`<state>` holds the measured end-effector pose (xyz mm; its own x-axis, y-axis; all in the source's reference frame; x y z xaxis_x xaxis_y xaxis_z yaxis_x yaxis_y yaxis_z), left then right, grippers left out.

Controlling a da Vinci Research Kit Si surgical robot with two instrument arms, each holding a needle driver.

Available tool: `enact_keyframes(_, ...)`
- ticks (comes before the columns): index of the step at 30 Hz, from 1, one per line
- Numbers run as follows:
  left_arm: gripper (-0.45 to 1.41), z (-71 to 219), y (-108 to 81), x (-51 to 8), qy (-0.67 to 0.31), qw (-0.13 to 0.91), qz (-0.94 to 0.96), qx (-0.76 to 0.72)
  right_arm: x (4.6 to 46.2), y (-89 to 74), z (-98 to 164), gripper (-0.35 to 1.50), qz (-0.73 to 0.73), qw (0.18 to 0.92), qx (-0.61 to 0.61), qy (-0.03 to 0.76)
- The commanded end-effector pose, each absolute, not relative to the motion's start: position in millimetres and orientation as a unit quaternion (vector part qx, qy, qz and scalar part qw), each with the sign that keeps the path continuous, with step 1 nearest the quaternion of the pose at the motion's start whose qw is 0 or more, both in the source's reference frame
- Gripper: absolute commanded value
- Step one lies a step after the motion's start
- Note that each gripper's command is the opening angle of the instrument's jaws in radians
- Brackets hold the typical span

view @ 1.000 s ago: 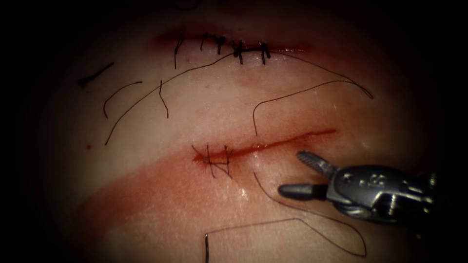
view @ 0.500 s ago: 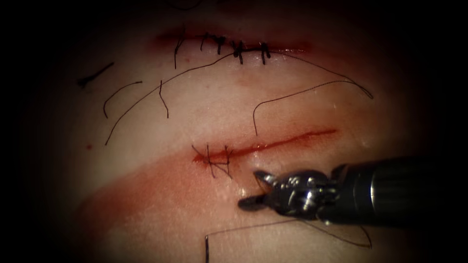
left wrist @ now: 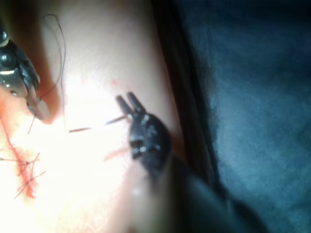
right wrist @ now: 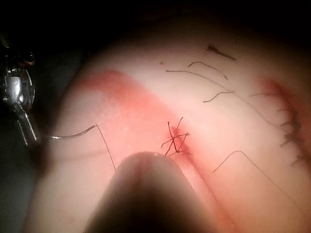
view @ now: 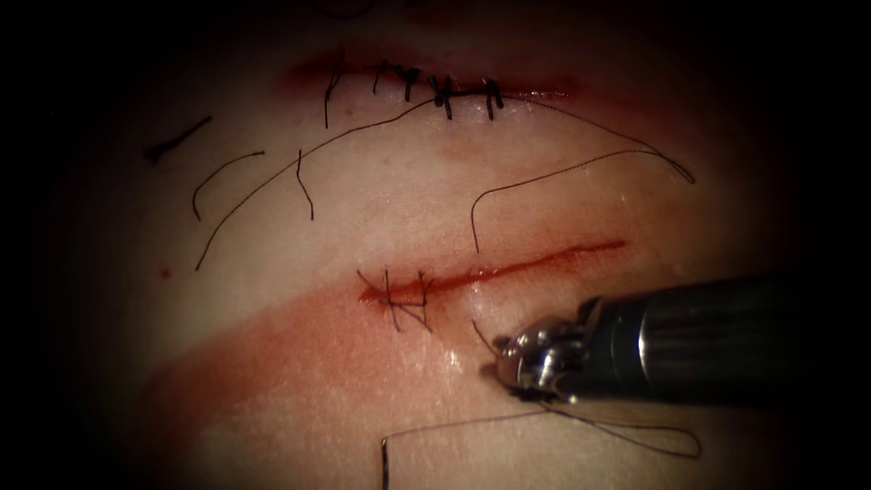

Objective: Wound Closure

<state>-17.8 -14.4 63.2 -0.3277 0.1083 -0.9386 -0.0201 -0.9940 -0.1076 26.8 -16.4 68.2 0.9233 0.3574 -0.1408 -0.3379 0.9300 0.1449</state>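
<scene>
Right tool (view: 502, 361): jaws look closed on thread (view: 479, 332), limp, fine, easily frayed | left tool (left wrist: 127, 97): jaws apparently grip needle (left wrist: 95, 125) near one end, clear of tissue (view: 318, 381); stiff, slick, may pivot

A dark blue, softly creased cloth (left wrist: 252, 97) lies off to one side of the left arm's tool (left wrist: 129, 101), apart from its tip. A dark band (left wrist: 181, 92), too blurred to identify, runs between them.
</scene>
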Motion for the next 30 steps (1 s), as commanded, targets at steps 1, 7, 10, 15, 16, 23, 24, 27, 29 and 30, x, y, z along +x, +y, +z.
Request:
enact_keyframes(1, -0.45, 63.7, -15.1, -18.4, -0.041, 0.04, 0.813, -0.579, 26.6, -16.7, 68.3, -0.35, 0.169, 0.981, 0.055, 0.08)
enact_keyframes(7, -0.45, 63.6, -14.6, -17.7, -0.044, 0.039, 0.811, -0.582, 20.7, -16.3, 64.6, -0.35, 0.158, 0.984, 0.029, 0.083)
enact_keyframes(10, -0.45, 63.7, -14.3, -17.4, -0.044, 0.039, 0.812, -0.581, 17.0, -16.6, 62.4, -0.35, 0.159, 0.984, 0.017, 0.079)
enact_keyframes(15, -0.45, 63.6, -14.2, -17.3, -0.043, 0.041, 0.813, -0.58, 10.4, -17.8, 59.9, -0.35, 0.17, 0.983, 0.009, 0.068)
enact_keyframes(16, -0.45, 63.6, -14.1, -17.3, -0.043, 0.041, 0.812, -0.58, 9.6, -17.9, 59.8, -0.35, 0.175, 0.982, 0.007, 0.067)
enact_keyframes(23, -0.45, 63.0, -12.3, -15.9, -0.041, 0.051, 0.816, -0.574, 3.4, -19.6, 59.7, -0.35, 0.197, 0.979, 0.007, 0.049)
enact_keyframes(24, -0.45, 62.9, -12.2, -15.7, -0.041, 0.052, 0.816, -0.574, 2.5, -20.0, 59.6, -0.35, 0.199, 0.979, 0.008, 0.045)
enact_keyframes(27, -0.45, 62.8, -11.8, -15.3, -0.04, 0.054, 0.817, -0.572, 0.2, -20.9, 59.2, -0.35, 0.205, 0.978, 0.01, 0.036)
enact_keyframes(29, -0.45, 62.7, -11.7, -15.0, -0.04, 0.055, 0.818, -0.572, -1.3, -21.6, 58.9, -0.35, 0.209, 0.977, 0.01, 0.03)
enact_keyframes(30, -0.45, 62.6, -11.7, -14.9, -0.04, 0.055, 0.818, -0.572, -1.9, -22.0, 58.7, -0.35, 0.211, 0.977, 0.011, 0.025)
